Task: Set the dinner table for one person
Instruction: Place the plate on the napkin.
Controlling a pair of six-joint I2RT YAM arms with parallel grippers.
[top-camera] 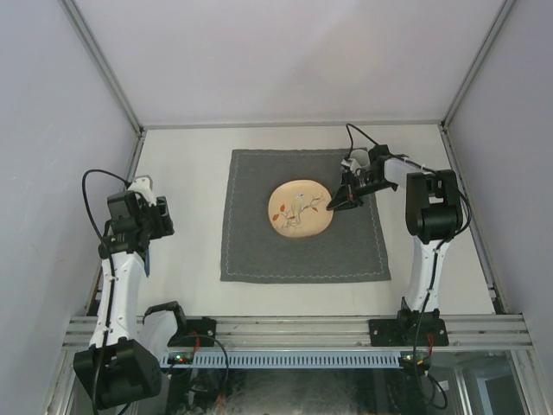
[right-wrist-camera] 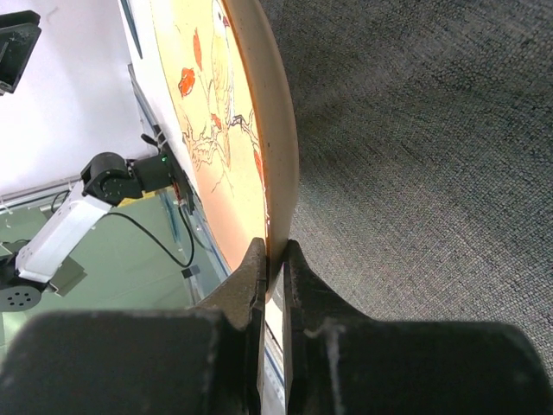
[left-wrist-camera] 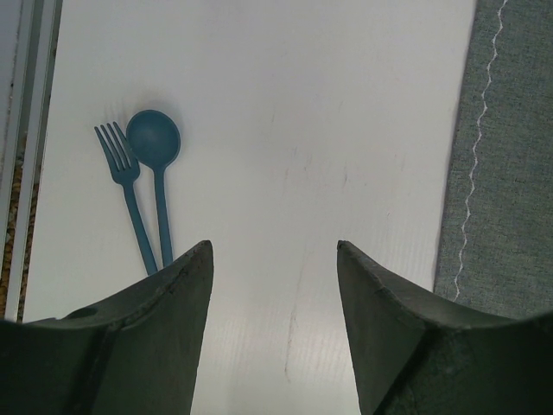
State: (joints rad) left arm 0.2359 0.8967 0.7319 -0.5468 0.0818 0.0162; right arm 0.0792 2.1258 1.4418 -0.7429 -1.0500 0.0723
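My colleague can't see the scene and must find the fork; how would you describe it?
On the off-white table, find the bare strip between the grey cloth and the left rail. Two teal utensils lie there side by side; the fork is the one nearer the rail, with tines, unlike the round-bowled spoon.

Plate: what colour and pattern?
The plate is cream with dark branches and orange-red leaves; best in right wrist view.

I see plain pale walls [top-camera: 285,52] closing in three sides, aluminium corner rails [top-camera: 102,62] between them, under soft, even light.
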